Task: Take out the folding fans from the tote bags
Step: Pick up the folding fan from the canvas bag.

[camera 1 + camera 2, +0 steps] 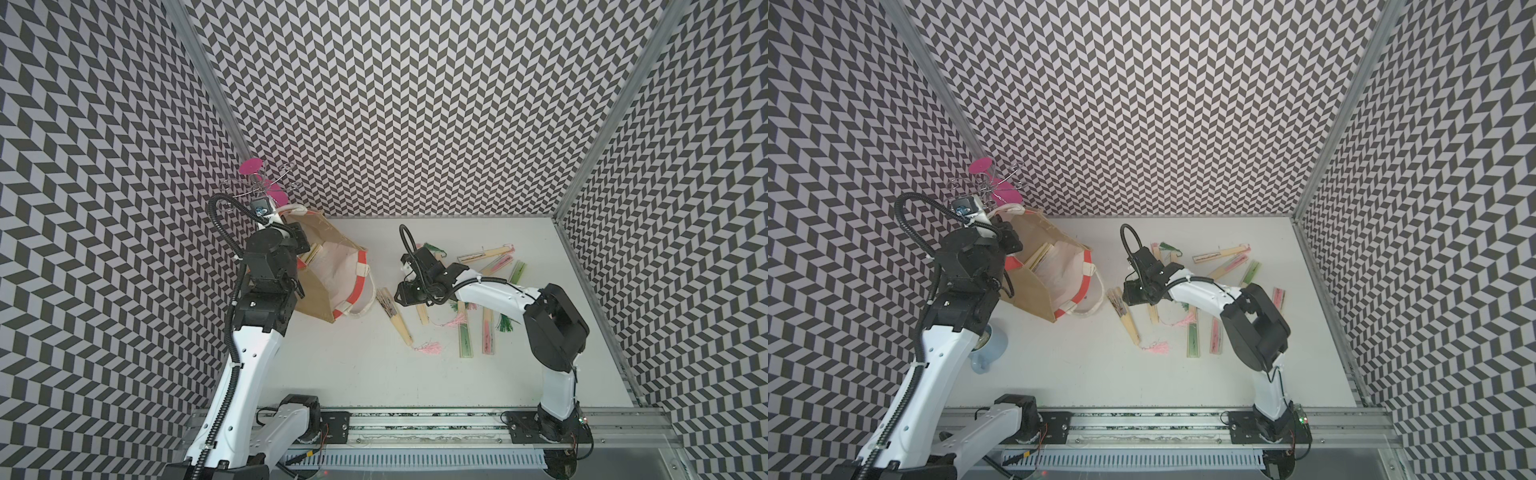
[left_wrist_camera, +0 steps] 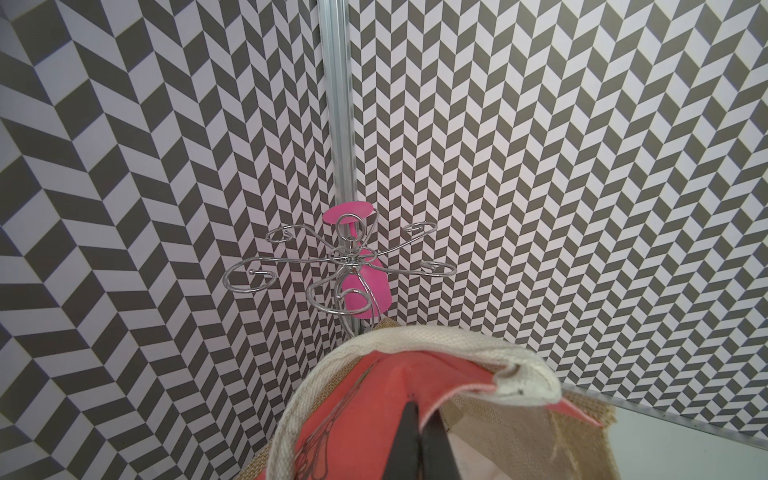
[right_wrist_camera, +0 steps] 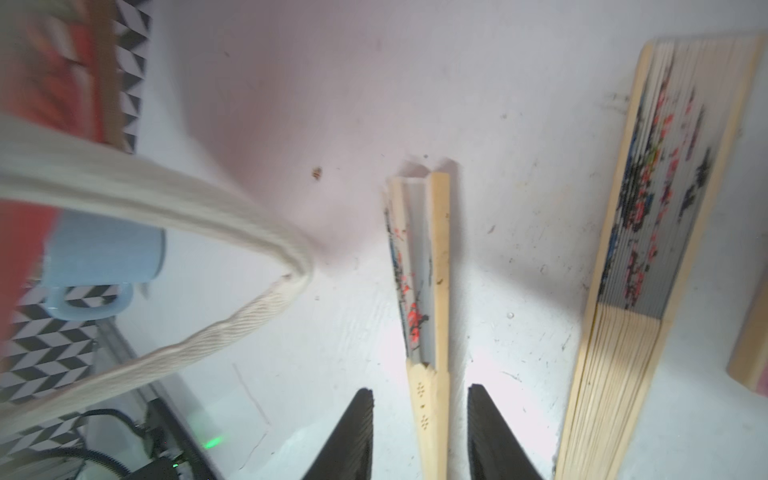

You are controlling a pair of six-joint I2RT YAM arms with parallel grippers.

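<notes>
1. Nearest, a blue mug [image 1: 990,345] stands on the white bench [image 1: 353,374] beside the left arm and plays no part in the task.
2. Further in, on the right half, scattered folding fans [image 1: 487,332] lie closed, still out of the bag.
3. Low over them hangs the right pincer [image 3: 419,390]. Its jaws stand narrowly apart on either side of a slim fan [image 3: 432,270] lying flat, gripping nothing. A wider fan [image 3: 648,232] lies just beside.
4. Back and left, the tote bag [image 1: 322,230] is tipped, mouth toward the right arm, with other fans [image 1: 1040,255] inside.
5. Behind it, the left pincer [image 2: 419,419] is clamped on the bag's red-orange rim [image 2: 374,395], holding it up.
6. Farthest, a wire stand [image 2: 349,257] fills the corner.
7. Likely step: between picks. Next, the right pincer should close on the slim fan and carry it into the bag.
</notes>
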